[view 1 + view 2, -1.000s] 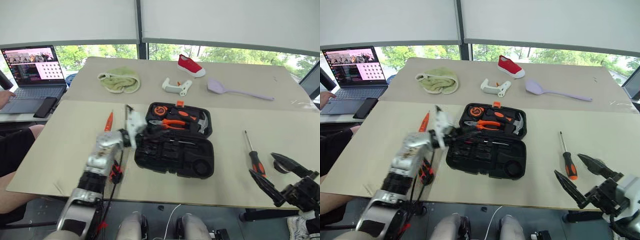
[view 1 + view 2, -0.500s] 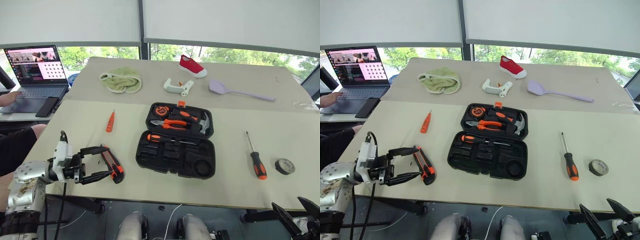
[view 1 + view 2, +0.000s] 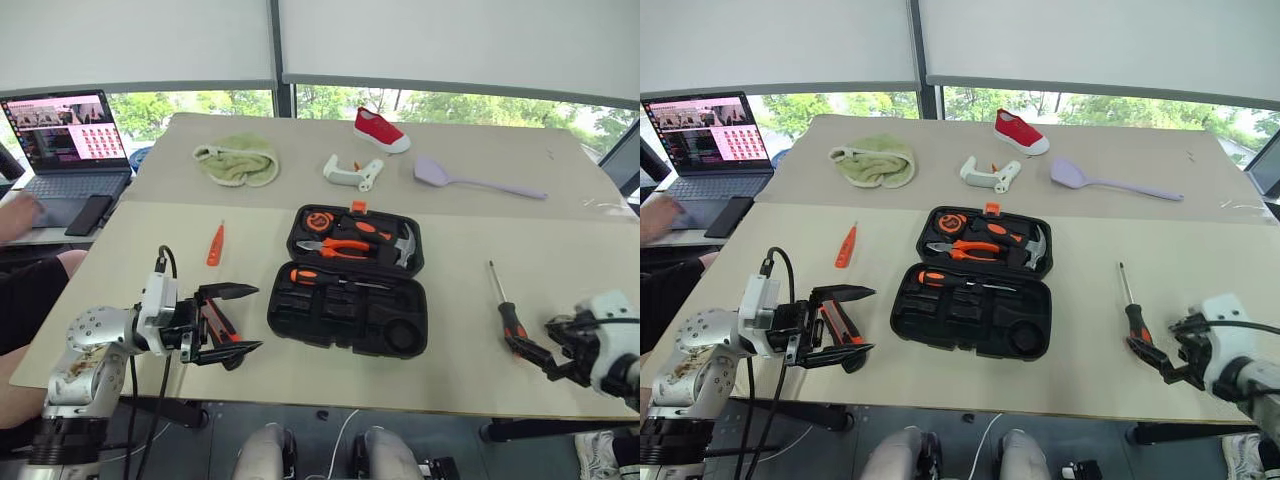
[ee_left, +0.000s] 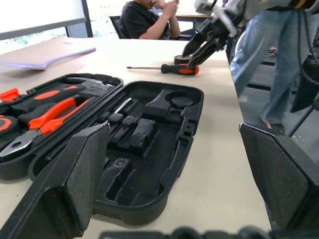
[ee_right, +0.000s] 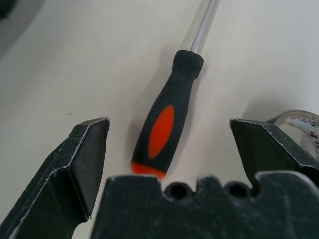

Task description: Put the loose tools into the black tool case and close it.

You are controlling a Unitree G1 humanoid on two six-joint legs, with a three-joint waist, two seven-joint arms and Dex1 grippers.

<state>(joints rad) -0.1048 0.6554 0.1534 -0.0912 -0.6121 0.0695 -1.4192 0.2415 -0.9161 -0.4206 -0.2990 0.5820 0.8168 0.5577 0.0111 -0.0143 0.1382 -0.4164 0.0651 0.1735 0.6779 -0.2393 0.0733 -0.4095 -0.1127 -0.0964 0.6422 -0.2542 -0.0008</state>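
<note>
Jaws of the right gripper [image 5: 167,144] stand spread either side of the black-and-orange-handled screwdriver [image 5: 167,119] on the beige tabletop [image 3: 130,260], its shaft pointing away, right of the open black plastic tool case [image 3: 350,290].

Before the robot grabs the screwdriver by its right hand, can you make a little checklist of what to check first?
1. Right gripper open wide enough: ok, its fingers stand apart on either side of the screwdriver.
2. Screwdriver handle lined up between the fingers: ok, in the right wrist view.
3. Screwdriver free of other things: ok, the tape roll lies apart from it.
4. Black tool case open: ok, lid lies flat.
5. Free slot in the case: ok, empty moulded slots show in the near half.
6. Left gripper out of the way: ok, open, off to the case's left by the utility knife.
</note>
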